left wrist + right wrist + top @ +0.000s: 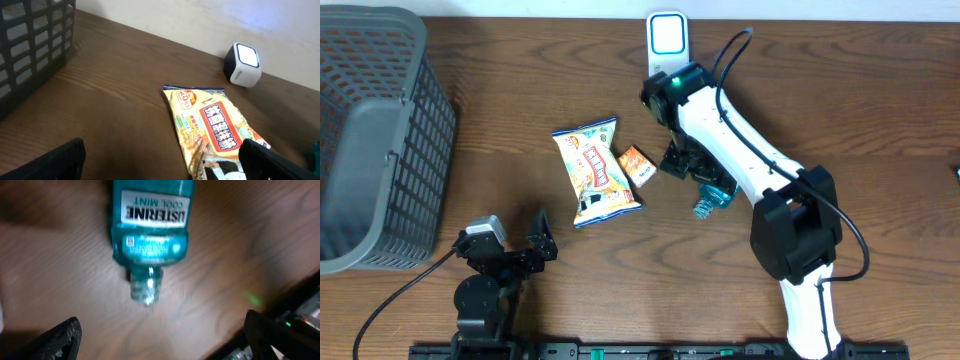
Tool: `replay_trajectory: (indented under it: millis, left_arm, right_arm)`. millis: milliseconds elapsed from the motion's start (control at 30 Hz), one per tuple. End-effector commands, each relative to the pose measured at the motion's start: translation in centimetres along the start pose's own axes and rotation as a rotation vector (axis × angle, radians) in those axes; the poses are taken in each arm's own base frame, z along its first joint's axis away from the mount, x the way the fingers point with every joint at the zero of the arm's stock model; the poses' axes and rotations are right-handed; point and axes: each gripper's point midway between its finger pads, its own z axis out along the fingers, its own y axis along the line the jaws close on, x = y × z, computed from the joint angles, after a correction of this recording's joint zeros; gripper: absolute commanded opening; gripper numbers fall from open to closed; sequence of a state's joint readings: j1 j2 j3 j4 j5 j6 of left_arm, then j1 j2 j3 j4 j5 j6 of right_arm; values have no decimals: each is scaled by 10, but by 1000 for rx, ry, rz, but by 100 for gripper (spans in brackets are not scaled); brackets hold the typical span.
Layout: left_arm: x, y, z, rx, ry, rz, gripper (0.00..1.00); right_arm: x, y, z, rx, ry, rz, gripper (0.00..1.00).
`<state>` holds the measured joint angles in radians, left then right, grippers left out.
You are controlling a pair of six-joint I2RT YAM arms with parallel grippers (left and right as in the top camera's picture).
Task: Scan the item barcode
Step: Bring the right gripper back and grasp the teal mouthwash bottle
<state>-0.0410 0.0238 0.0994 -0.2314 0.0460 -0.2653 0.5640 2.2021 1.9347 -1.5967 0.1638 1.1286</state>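
**Right tool above mouthwash bottle, fingers apart**

Right tool (pixel 162 321) hangs over the mouthwash bottle (pixel 150 230), fingers spread wide, gripping nothing. The bottle lies flat on the desk (pixel 880 120), cap toward the tool. Scanner (pixel 666 35) stands at the far edge. Snack bag (pixel 595 170) and orange box (pixel 637 165) lie just left of the bottle. Left tool (pixel 515 245) is also spread, empty, near the basket (pixel 370 140).

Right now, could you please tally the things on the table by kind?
Snack bag: 1
Small orange packet: 1
Mouthwash bottle: 1
Basket: 1
Barcode scanner: 1
Total: 5
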Motion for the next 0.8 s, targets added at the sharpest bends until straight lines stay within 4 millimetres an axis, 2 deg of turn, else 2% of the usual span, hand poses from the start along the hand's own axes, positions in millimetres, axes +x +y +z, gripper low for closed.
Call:
replay_trajectory:
  millis: [0,133,333,767]
  left_arm:
    - [12,7,3,-25,25,5,98]
    - [12,7,3,-25,25,5,98]
    - [12,7,3,-25,25,5,98]
    - [12,7,3,-25,25,5,98]
  right_arm:
    - [-7,3,15,9,-40,1,99]
    - [-16,10,38,-12,-61,3,99]
    - [-23,-2,65,5,-7,100,99]
    - [-50,6,80,-92,0,136,99]
